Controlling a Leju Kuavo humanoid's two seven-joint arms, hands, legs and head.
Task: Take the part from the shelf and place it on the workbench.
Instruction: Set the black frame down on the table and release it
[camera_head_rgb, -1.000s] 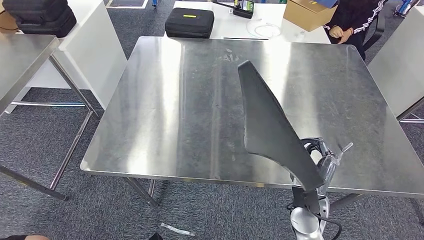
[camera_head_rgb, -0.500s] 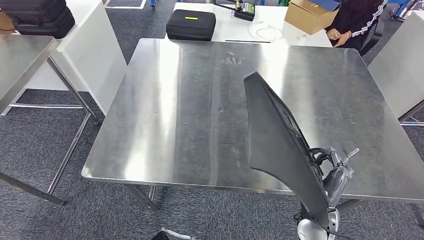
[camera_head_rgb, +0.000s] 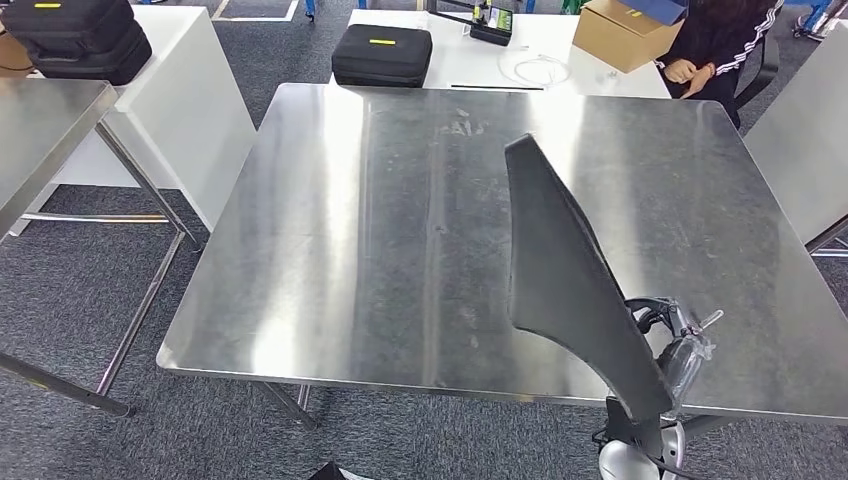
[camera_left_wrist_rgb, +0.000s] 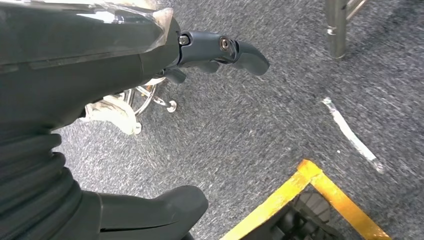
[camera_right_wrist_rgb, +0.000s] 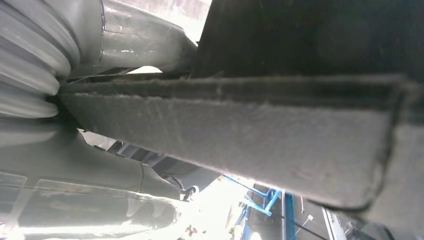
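Since prev frame I've brought part (camera_head_rgb: 560, 270) further over counter (camera_head_rgb: 330, 230); right hand (camera_head_rgb: 675, 345) grasping its near end, left hand (camera_left_wrist_rgb: 150, 60) released over carpet.

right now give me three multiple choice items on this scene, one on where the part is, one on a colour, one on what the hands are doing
1. Where is the dark part?
A. lying flat on the steel workbench
B. held up over the workbench's near right side
C. on the floor

2. What colour is the case on the white table beyond the workbench?
A. black
B. red
C. yellow

3. What is the left hand doing?
A. holding the part
B. pressing on the workbench
C. holding nothing, above carpet

Key: 1 B, the right hand grips its lower end and it slants up above the steel. 2 A, black with a small yellow label. 3 C, the left wrist view shows its fingers empty over grey carpet.
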